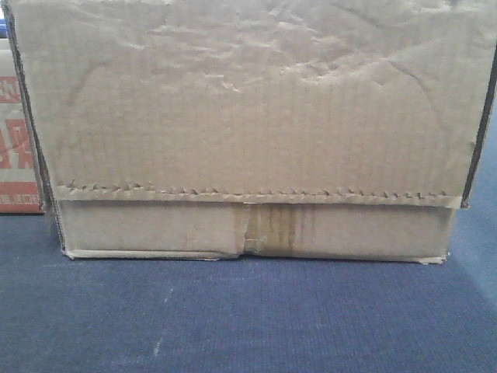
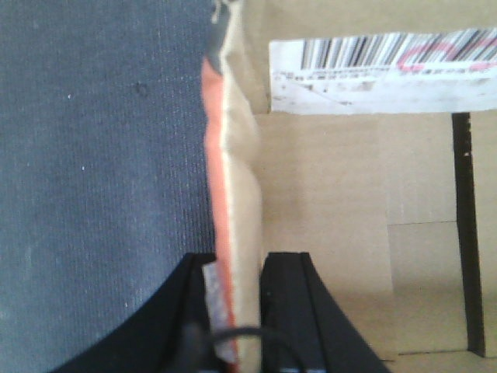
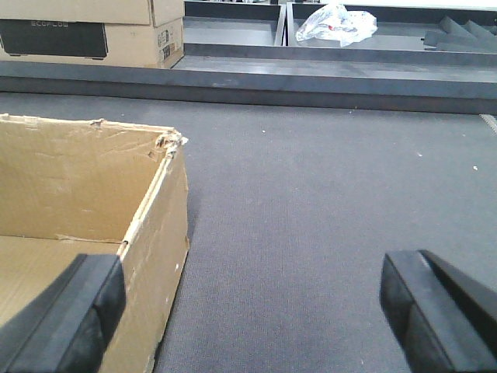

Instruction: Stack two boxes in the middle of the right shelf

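A large plain brown box (image 1: 248,116) with a wrinkled face and a taped seam fills the front view; it rests on the carpet. A second box (image 1: 17,140) with red print peeks out at its left. In the left wrist view my left gripper (image 2: 242,311) is shut on a box wall (image 2: 237,194) that is orange outside and brown inside, with a barcode label (image 2: 380,70) within. My right gripper (image 3: 248,311) is open and straddles the right wall (image 3: 163,249) of an open box (image 3: 78,186). The shelf is in view at the back of the right wrist view.
Blue-grey carpet (image 1: 248,311) covers the floor. A low dark ledge (image 3: 311,81) runs across the back of the right wrist view. It carries stacked printed cartons (image 3: 93,31) at the left and a crumpled plastic bag (image 3: 335,23).
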{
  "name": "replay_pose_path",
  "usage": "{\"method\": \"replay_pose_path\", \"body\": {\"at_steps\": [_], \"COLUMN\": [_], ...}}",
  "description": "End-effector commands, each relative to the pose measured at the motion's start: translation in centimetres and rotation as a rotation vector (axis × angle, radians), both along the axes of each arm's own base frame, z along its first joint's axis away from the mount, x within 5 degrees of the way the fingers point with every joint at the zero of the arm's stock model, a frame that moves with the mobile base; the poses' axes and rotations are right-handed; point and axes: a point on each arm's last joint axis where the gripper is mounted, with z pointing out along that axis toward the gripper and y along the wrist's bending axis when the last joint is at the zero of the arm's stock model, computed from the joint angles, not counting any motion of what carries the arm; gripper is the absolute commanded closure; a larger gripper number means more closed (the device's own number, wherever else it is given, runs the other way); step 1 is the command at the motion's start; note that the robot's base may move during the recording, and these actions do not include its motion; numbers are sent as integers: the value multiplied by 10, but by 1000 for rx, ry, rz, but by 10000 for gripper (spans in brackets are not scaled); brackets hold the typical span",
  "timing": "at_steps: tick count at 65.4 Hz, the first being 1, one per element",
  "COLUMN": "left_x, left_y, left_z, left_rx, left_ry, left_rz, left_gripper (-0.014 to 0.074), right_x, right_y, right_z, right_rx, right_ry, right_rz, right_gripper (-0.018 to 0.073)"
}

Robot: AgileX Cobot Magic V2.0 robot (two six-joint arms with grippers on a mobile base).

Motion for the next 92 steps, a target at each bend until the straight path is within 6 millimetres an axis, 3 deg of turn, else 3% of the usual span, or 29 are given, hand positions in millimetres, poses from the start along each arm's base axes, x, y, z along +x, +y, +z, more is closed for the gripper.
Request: {"method": "replay_pose_path", "body": {"at_steps": [1, 11, 24, 37, 48, 59, 69, 84, 92], "left_x": [-8, -24, -57, -106, -136, -144, -141, -122, -108], "left_y": [3, 9, 1, -19, -42, -71, -110, -168, -189], "left_z": [17, 53, 127, 198, 232, 247, 247, 226, 211], "left_rx": [30, 117, 137, 39, -136, -285, -367, -374, -330], "left_ry": [-25, -110, -322, -566, -708, -759, -748, -639, -598], "left_rz": [39, 120, 161, 164, 98, -19, -143, -250, -243], "left_gripper": [708, 708, 708, 708, 708, 708, 708, 708, 708], "right_x": [0, 0, 0, 0, 0, 0, 0, 0, 0], "right_y": [-1, -1, -1, -1, -1, -1, -1, -1, -1], "right_z": [3, 3, 2, 2, 3, 3, 2, 2, 2], "right_rx": [-12, -12, -13, -13, -13, -13, -13, -13, -14], "right_ry": [-27, -21, -17, -17, -19, -19, -17, -15, -9], "right_rz": [-6, -5, -5, -5, -5, -5, -5, -5, -4], "right_gripper": [-10, -10, -10, -10, -10, -10, -10, -10, -10]}}
